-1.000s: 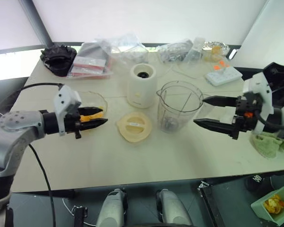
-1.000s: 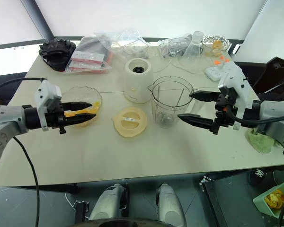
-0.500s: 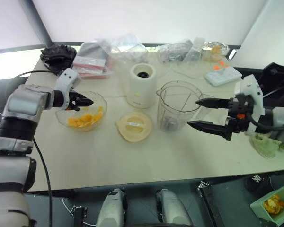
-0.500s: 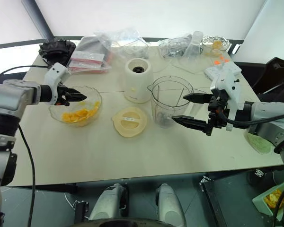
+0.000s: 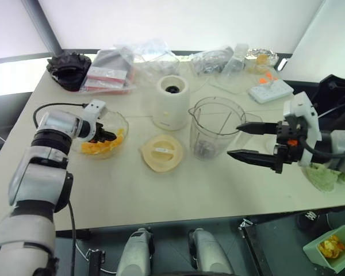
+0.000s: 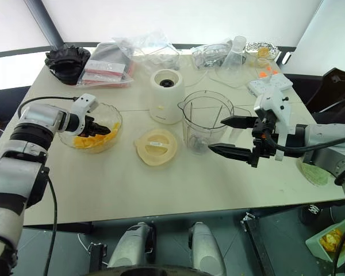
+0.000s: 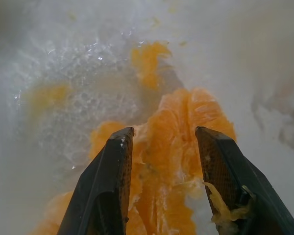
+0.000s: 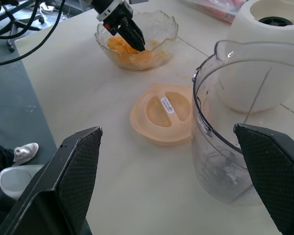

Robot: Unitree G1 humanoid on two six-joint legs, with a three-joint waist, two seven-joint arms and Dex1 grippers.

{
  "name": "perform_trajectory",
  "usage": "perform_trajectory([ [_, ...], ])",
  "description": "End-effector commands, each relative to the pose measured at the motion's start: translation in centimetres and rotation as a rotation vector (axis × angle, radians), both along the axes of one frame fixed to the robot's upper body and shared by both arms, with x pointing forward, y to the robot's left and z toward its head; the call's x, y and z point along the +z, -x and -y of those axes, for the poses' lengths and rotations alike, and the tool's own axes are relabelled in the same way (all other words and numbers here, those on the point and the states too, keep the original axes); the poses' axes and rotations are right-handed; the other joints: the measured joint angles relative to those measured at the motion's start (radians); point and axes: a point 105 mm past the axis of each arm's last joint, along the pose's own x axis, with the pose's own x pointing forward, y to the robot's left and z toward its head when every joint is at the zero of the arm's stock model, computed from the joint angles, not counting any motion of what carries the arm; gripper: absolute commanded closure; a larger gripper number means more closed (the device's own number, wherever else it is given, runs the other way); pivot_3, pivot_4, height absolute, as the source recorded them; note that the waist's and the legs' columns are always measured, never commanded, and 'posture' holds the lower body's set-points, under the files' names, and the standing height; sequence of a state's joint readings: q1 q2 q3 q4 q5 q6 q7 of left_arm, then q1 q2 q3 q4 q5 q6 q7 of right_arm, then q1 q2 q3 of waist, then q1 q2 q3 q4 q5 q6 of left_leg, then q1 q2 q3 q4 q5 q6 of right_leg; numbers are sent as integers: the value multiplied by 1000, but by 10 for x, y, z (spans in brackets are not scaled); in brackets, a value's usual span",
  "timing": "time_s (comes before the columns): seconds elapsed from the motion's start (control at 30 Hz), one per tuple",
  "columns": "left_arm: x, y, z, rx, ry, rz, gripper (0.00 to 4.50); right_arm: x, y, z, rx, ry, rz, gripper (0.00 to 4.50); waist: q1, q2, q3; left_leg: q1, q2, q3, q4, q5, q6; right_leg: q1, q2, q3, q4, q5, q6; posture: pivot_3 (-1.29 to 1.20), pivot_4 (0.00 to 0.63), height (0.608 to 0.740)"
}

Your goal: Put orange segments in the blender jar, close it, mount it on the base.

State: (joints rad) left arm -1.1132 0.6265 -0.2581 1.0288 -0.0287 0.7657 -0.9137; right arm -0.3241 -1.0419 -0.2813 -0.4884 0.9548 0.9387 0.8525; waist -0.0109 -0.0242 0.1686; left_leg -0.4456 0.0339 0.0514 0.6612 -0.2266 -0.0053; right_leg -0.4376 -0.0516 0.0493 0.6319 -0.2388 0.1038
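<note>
- Two grippers are yours to manage, with the blender jar (image 6: 206, 122) as your landmark at the table's middle.
- Left gripper (image 7: 162, 161): well to the jar's left, dipped into the glass bowl (image 6: 111, 117). Its fingers (image 7: 113, 161) stand partly apart, straddling an orange segment (image 7: 179, 125), not yet pinched on it; pulp clings to one pad.
- Orange segments (image 6: 89, 140): piled in that bowl, none yet seen in the jar.
- Right gripper (image 6: 229, 136): just to the jar's right, hovering above the table, fingers spread wide and holding nothing.
- Jar: upright, open-topped, dark blade at its bottom, apparently empty.
- Lid (image 6: 156, 146): flat on the table, just left of the jar and nearer you, between jar and bowl.
- Base (image 6: 166, 104): just behind and left of the jar, socket upward, nothing mounted.
- Step in hand, as you may judge it: the first one, picking fruit from the bowl.
- Next move calls for you to close the left fingers gently on the soft segment, lift clear of the bowl's rim, then carry it rightward over the jar's mouth and release.
- Lid and mounting remain for later.
</note>
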Motion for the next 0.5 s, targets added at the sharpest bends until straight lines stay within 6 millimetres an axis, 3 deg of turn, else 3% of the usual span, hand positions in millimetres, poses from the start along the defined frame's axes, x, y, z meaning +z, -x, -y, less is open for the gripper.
perform_trajectory([
  [0.03,13,-6,2,-5,3,38,2408,8,6,-3,20,11,41,42,0,0,0,0,0,0,0,0,0,0,0,0,0,0,0,0,150,740],
  [0.33,6,-8,21,-36,51,16,2408,8,5,-5,11,7,49,42,1,0,0,0,0,-1,2,0,0,2,0,0,0,0,0,0,150,740],
  [0.43,8,-9,21,-42,49,20,1618,8,6,-4,8,7,50,0,1,0,0,0,0,-1,2,0,0,2,0,0,0,0,0,0,150,740],
  [0.5,11,-9,22,-45,56,28,584,7,6,-5,6,6,50,0,1,0,0,0,0,-1,2,0,0,2,0,0,0,0,0,0,150,740],
])
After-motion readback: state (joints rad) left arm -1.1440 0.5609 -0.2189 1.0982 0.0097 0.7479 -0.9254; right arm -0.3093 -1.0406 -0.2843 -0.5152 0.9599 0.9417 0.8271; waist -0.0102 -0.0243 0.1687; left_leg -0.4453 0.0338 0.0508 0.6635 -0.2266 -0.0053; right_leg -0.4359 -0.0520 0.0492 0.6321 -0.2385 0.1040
